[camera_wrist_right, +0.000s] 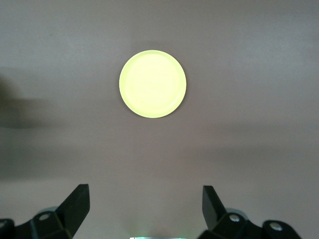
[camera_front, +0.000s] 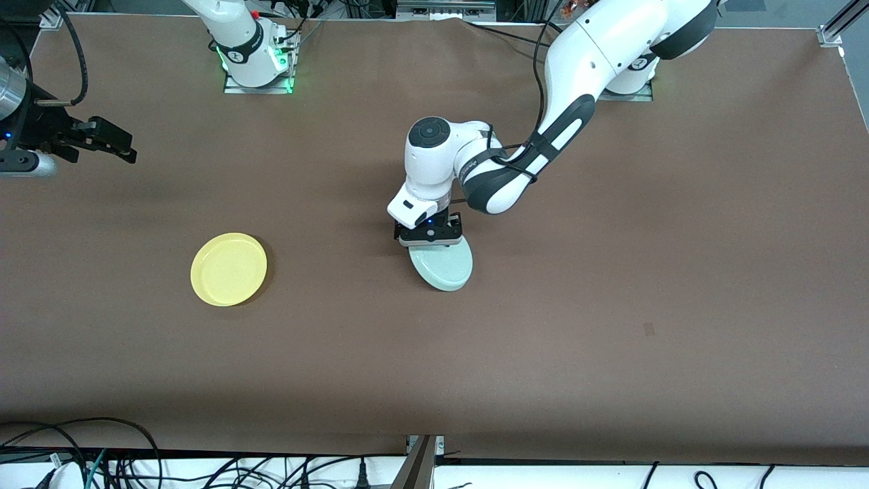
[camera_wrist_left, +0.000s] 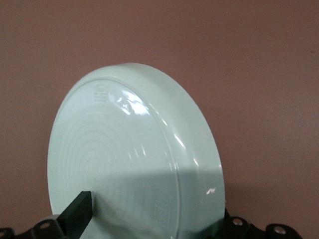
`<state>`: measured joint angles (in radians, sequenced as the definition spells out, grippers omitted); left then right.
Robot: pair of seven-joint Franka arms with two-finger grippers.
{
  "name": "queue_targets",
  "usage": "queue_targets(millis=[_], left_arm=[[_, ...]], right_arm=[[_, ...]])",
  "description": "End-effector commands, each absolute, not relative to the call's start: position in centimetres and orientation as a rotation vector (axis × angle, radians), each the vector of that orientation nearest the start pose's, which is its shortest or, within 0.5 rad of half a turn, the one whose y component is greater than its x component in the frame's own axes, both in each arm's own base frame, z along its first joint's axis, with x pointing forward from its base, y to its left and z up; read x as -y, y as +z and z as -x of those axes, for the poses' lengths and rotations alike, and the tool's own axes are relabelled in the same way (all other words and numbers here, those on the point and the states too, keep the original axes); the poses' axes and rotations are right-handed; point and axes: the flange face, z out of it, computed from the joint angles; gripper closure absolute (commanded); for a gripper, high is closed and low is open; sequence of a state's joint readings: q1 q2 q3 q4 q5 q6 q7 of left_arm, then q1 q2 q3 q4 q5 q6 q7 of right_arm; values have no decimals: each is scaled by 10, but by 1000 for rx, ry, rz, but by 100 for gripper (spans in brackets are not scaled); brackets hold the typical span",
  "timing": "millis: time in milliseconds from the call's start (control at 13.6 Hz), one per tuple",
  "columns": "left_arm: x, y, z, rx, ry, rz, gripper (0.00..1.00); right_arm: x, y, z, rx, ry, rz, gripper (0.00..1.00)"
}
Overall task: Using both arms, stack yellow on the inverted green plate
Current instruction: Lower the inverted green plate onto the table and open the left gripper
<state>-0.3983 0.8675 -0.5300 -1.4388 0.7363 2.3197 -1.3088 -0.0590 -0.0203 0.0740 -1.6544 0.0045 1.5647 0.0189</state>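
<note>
My left gripper [camera_front: 430, 238] is open around the rim of the pale green plate [camera_front: 445, 266] over the middle of the table. The plate is tilted steeply on its edge. In the left wrist view its ringed underside [camera_wrist_left: 124, 149] faces the camera, with one black finger [camera_wrist_left: 77, 214] on it and the other hidden by the rim. I cannot tell whether its low edge touches the table. The yellow plate [camera_front: 229, 269] lies rim up on the table toward the right arm's end. My right gripper [camera_front: 127, 151] is open and empty, held high; the yellow plate [camera_wrist_right: 152, 83] shows between its fingers [camera_wrist_right: 77, 201].
The brown table [camera_front: 611, 305] bears only the two plates. Cables and a metal frame run along its edge nearest the front camera [camera_front: 421, 462]. The arm bases [camera_front: 254, 61] stand along the farthest edge.
</note>
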Motion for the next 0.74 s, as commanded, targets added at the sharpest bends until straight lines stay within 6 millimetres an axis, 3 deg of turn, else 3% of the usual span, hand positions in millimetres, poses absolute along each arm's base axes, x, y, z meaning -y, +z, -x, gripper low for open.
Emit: queue_targets(millis=[0,221,295,442,663], left_arm=[[520,267,-516,127,-409,3168,0],[499,287,-528,-32,-392,3072,0],[495,288,-532,58,-349,3109,0],[507,292,-530,246,-239,3302,0],[505,289,-533,225,-249,3306,0]], right_arm=[[-8,603,-543,-3,111,3122,0],[-8,603,-543,-3,111,3120,0],[-8,603,-543,-3,111,3120,0],[-8,603,-543,-3,111,3120,0],[-8,603,-543,-5,111,3122,0]])
